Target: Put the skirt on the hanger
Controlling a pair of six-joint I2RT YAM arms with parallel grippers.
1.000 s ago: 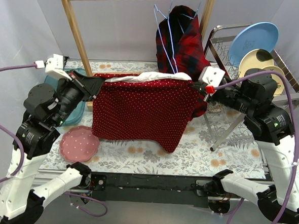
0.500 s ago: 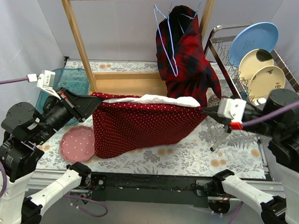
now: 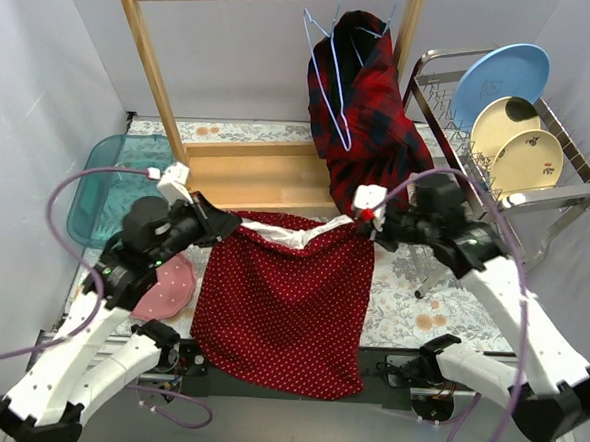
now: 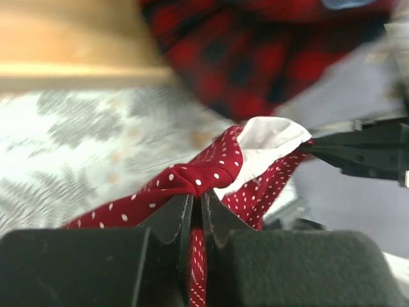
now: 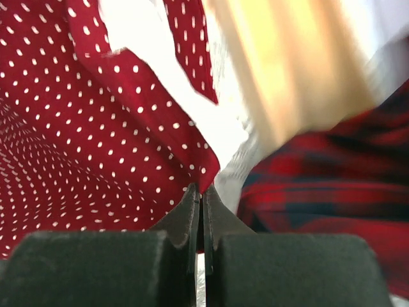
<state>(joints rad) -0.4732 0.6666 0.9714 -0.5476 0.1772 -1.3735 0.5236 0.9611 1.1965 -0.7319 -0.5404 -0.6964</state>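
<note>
Left gripper (image 3: 235,226) and right gripper (image 3: 362,223), each clamped on a waistband corner, have drawn together and lower, so the skirt (image 3: 284,311) now hangs slack at the near edge, well short of the far hanger (image 3: 326,83).
</note>
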